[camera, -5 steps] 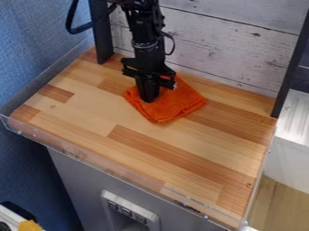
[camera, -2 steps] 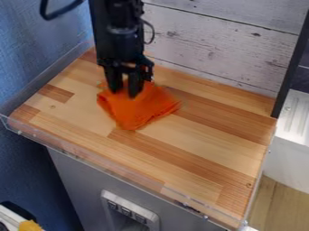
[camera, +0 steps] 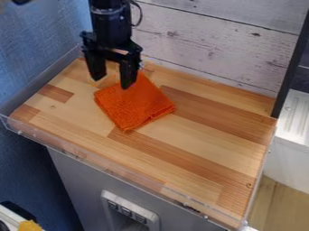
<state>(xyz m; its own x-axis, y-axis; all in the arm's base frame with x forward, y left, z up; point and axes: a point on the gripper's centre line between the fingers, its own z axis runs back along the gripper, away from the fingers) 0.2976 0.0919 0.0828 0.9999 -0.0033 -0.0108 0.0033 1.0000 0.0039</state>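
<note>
The robot arm [camera: 107, 18] is matte black, with a rounded, ringed wrist, a curved black cable [camera: 140, 14] and a gripper [camera: 111, 81] with blunt, blocky fingers [camera: 128, 74].

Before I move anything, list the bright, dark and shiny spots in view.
Camera view: the white surface at right is bright; the blue wall is paler higher up and darker low down. Same view: small pale glints dot the clear rim, and the black gripper is mostly dark.

There is one orange cloth [camera: 134, 106]; one robot arm [camera: 109, 20], with one hand [camera: 111, 83] and two fingers [camera: 128, 72]; one worktop [camera: 187, 155]; one clear rim [camera: 78, 154] along its front; one pale fitting [camera: 151, 217] below, with three dark squares [camera: 125, 210]; one yellow item [camera: 29, 226]; one white grooved surface [camera: 294, 118].
</note>
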